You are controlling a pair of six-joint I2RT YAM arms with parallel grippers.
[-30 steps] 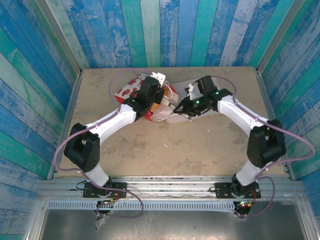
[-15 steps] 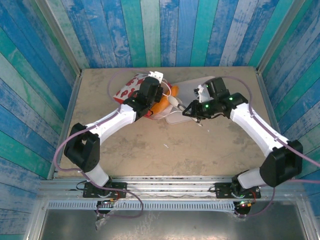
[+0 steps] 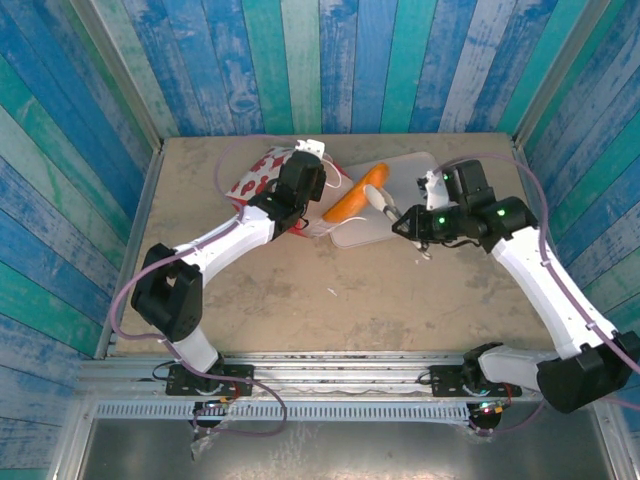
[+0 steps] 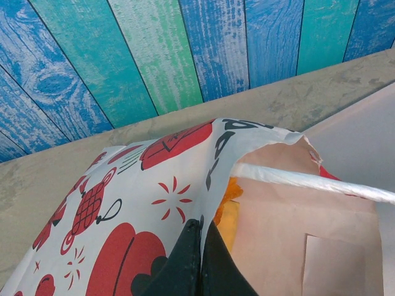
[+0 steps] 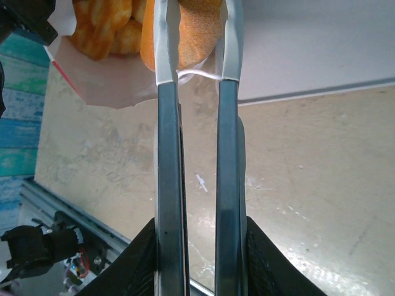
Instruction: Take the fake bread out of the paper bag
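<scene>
L gripper (image 4: pixel 200 237) pinched shut on paper bag (image 4: pixel 123 203) rim, far-left; R gripper (image 3: pixel 415 226) clamps tongs (image 5: pixel 168 154) gripping oblong bun (image 3: pixel 352 200) at bag mouth over tray (image 3: pixel 425 170); other fake bread (image 5: pixel 102 24) inside bag, so approx. partway.

Top external: fixed high behind the near edge, looks down over the whole table (image 3: pixel 300 300). Left wrist: very near the paper bag (image 4: pixel 123 203) mouth, facing the far plank wall (image 4: pixel 154 49). Right wrist: near, looking along the tongs (image 5: pixel 166 185); both wrist views share the bag mouth
</scene>
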